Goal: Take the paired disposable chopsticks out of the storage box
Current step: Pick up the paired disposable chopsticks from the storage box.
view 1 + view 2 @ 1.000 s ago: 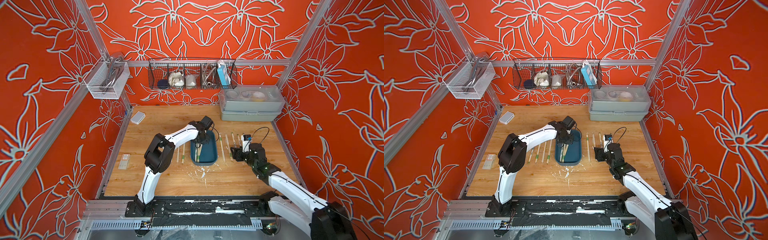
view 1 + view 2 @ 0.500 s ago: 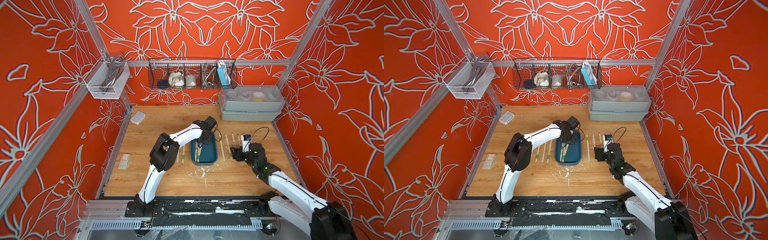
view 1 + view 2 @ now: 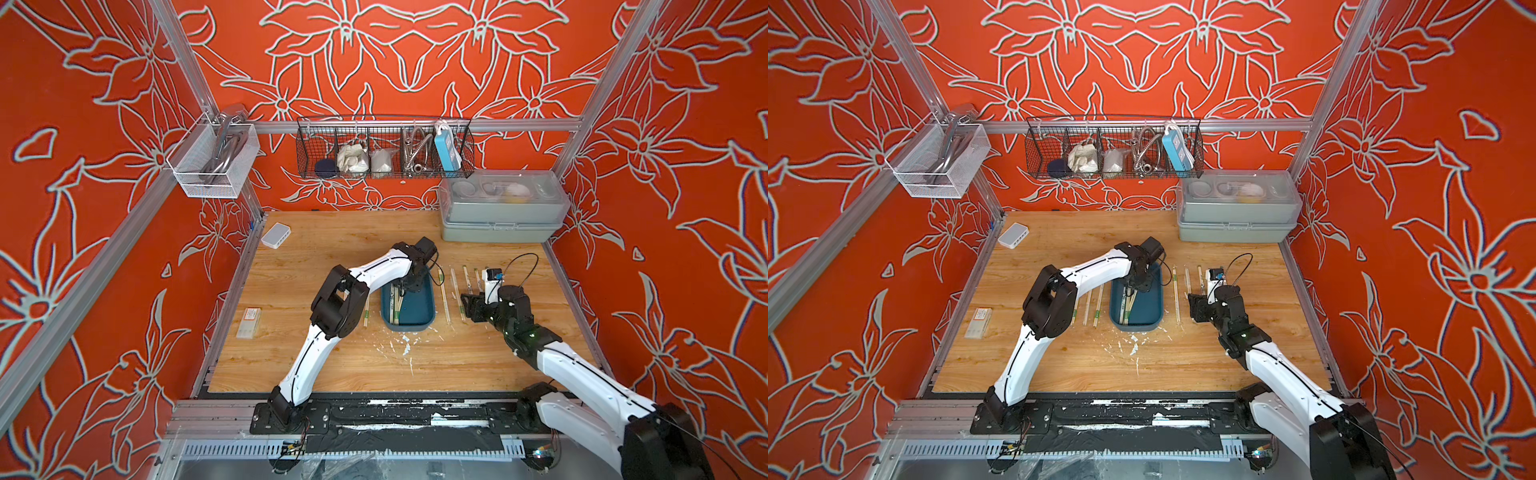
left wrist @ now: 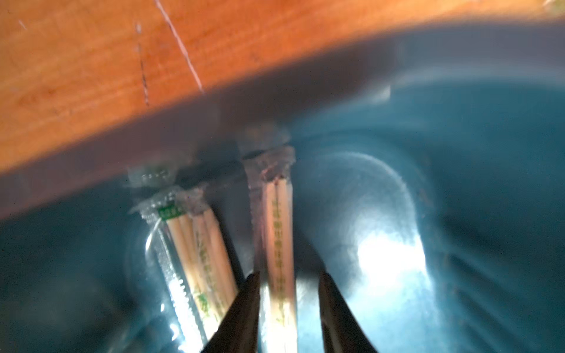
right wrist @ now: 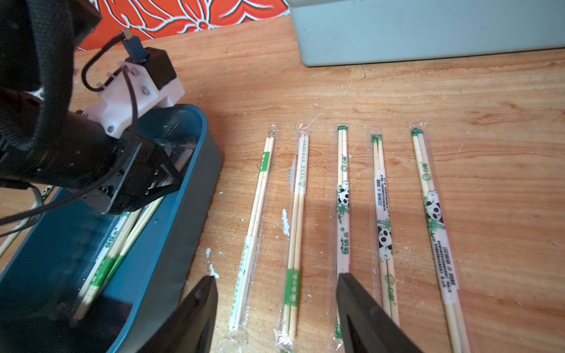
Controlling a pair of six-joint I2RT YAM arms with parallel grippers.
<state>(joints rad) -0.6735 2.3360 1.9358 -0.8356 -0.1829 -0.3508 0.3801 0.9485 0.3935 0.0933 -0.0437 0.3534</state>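
Note:
The storage box (image 3: 409, 328) (image 3: 1136, 326) is a shallow teal tray at mid-table. A few paired disposable chopsticks (image 3: 397, 307) (image 3: 1127, 305) lie along its left side. My left gripper (image 3: 405, 286) (image 4: 289, 287) is down inside the tray's far end, open by a narrow gap. One sleeved pair (image 4: 279, 244) lies between its fingers, against one finger and clear of the other. Two more pairs (image 4: 201, 244) lie beside it. My right gripper (image 3: 467, 307) (image 5: 275, 279) stands open, low over several pairs (image 5: 295, 214) laid out on the table right of the tray.
More chopstick pairs (image 3: 1096, 305) lie on the table left of the tray. A grey-green lidded case (image 3: 498, 216) stands at the back right, under a black wire basket (image 3: 384, 149). A white box (image 3: 275, 235) and a small packet (image 3: 249, 322) sit near the left edge.
My left gripper has gone from shut to slightly open, and it has moved a little lower into the tray. The right arm has not moved.

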